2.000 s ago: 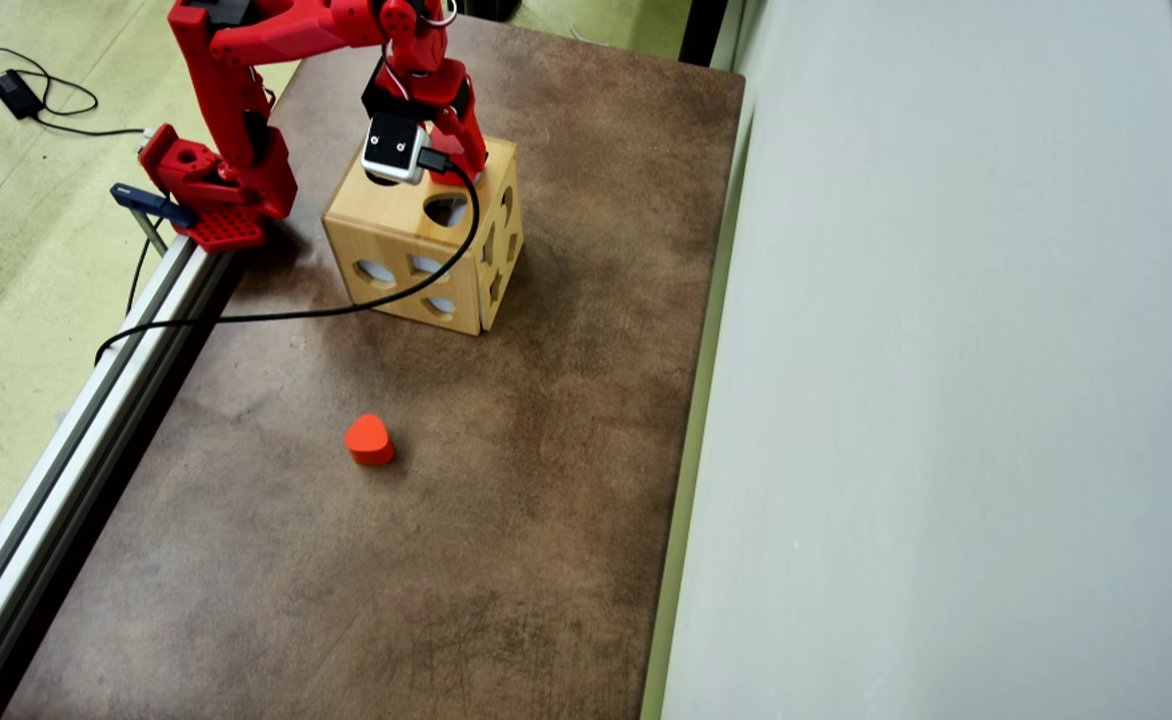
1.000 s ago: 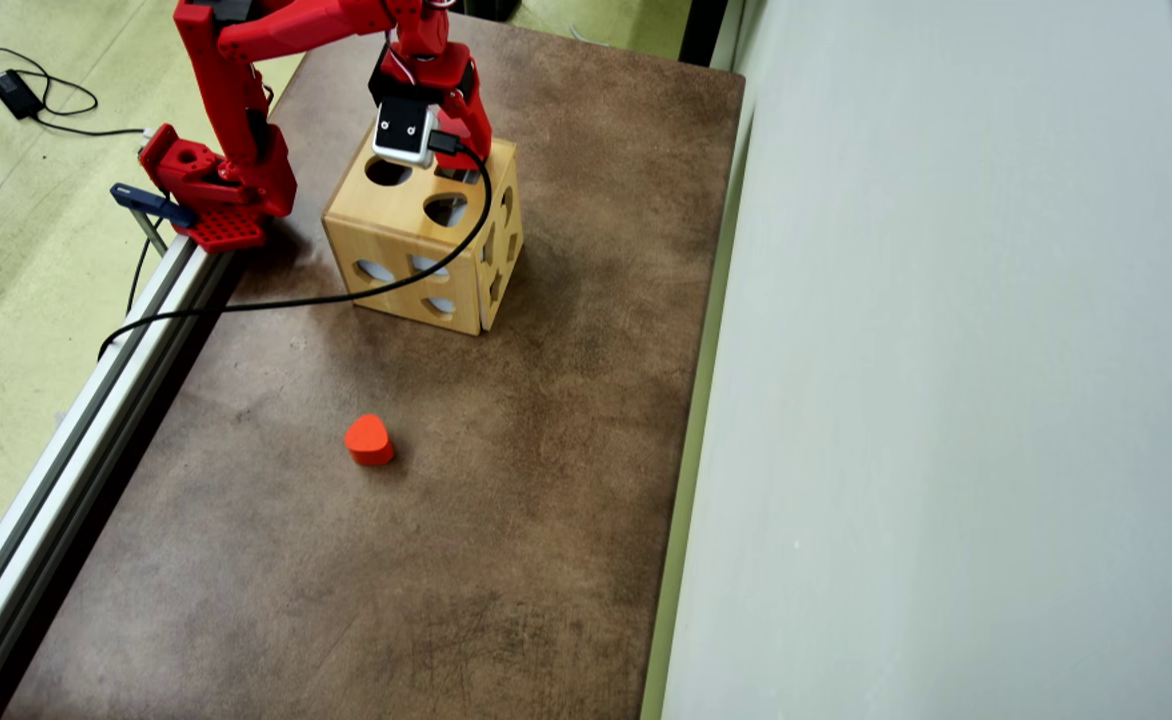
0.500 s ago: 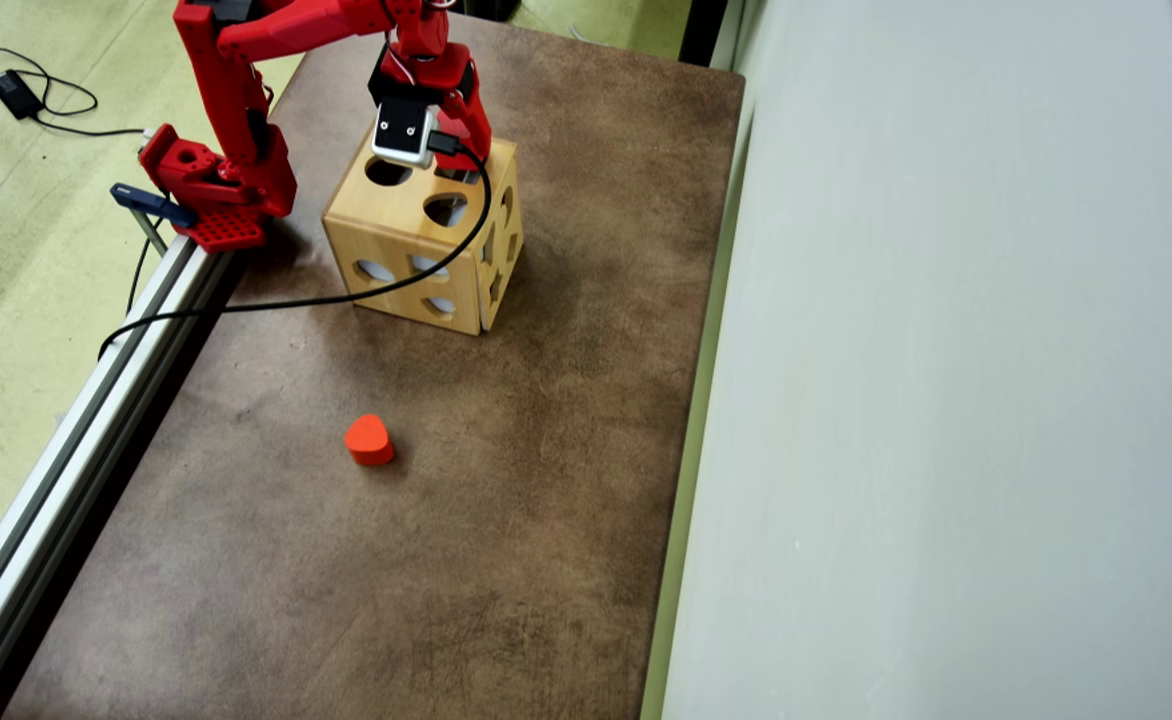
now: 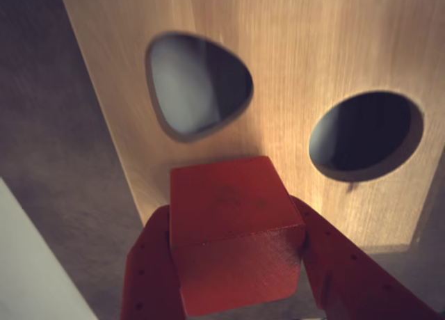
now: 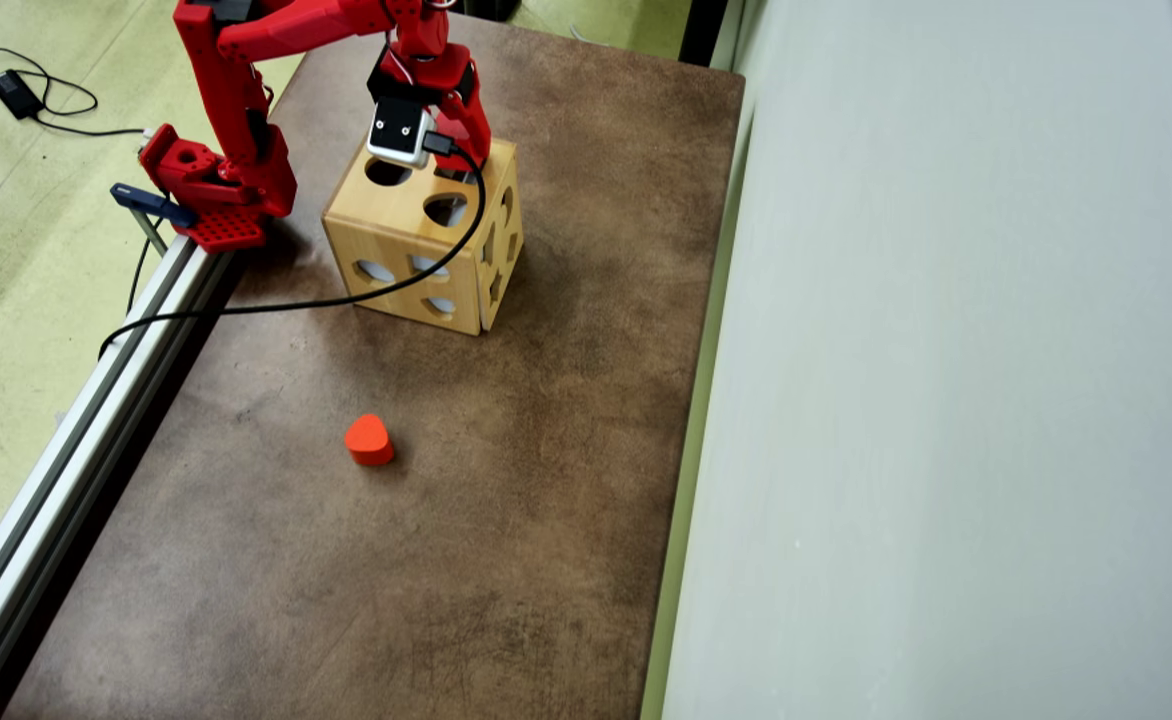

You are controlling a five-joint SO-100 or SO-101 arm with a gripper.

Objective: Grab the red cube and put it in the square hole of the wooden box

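Note:
In the wrist view my red gripper (image 4: 233, 264) is shut on the red cube (image 4: 233, 229), one finger on each side. The cube hangs just above the top of the wooden box (image 4: 278, 76), near its edge. Two holes show in that top: a rounded triangular hole (image 4: 198, 83) and a round hole (image 4: 365, 133). No square hole shows in this view. In the overhead view the gripper (image 5: 451, 150) is over the far right corner of the box (image 5: 426, 235); the cube is hidden under the wrist camera and arm.
A red rounded triangular block (image 5: 369, 440) lies on the brown mat (image 5: 506, 480) well in front of the box. A black cable (image 5: 296, 300) runs across the box's front. An aluminium rail (image 5: 76, 430) lines the left edge; a white wall (image 5: 946, 400) bounds the right.

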